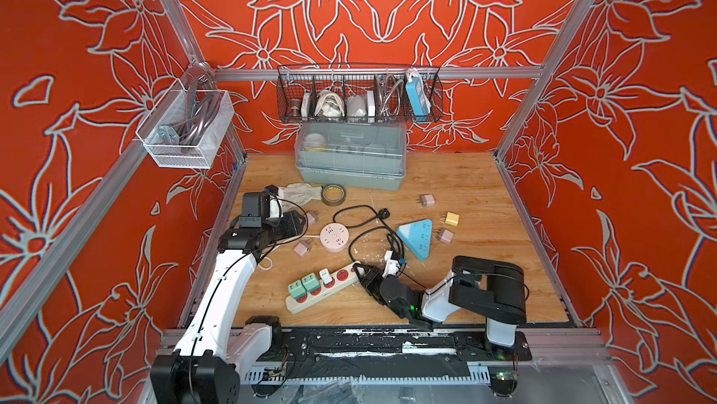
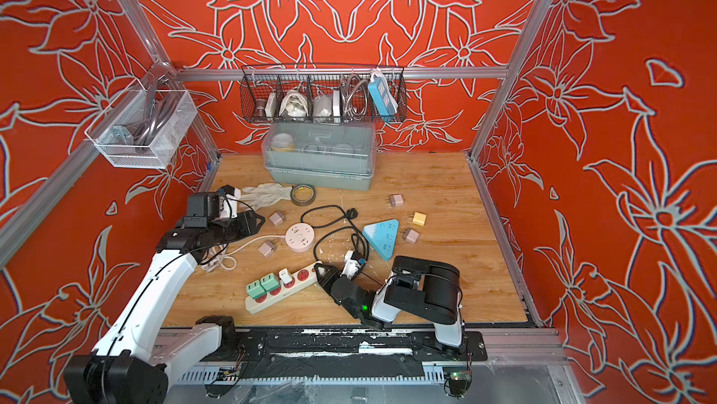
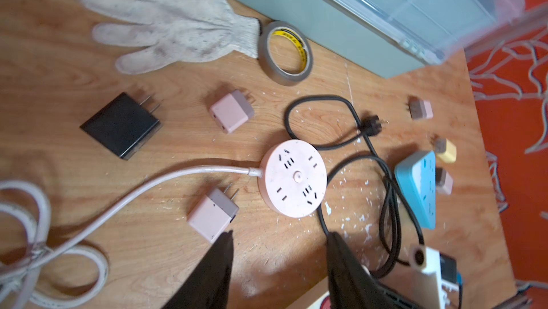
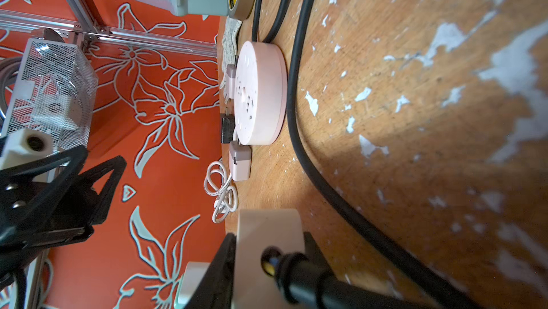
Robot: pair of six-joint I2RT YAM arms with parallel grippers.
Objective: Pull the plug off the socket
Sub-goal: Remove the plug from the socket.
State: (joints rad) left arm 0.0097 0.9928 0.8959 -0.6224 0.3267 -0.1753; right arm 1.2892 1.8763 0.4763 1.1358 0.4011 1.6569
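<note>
White plastic power strip (image 1: pixel 322 286) lies flat on the bench (image 1: pixel 485 266), its cord end clamped between the right fingers (image 4: pixel 220 277), which are closed hard on it. Three plugs sit in its red sockets just past those fingertips: white plug (image 1: pixel 325 276) nearest, two green plugs (image 1: pixel 310 281) further along. Empty left fingers (image 3: pixel 219 263) stand apart, well away from the strip, hovering over a loose pink adapter (image 3: pixel 212 214) beside the round pink socket (image 3: pixel 292 178). Judgement: plugs look small, rigid, light and smooth-sided, and the prongs will bind. Pinch across the two flat sides and draw straight up while the strip is pinned. Which plug is meant, cannot tell. Prongs are hidden, and both wrist views catch only a sliver of the strip.
</note>
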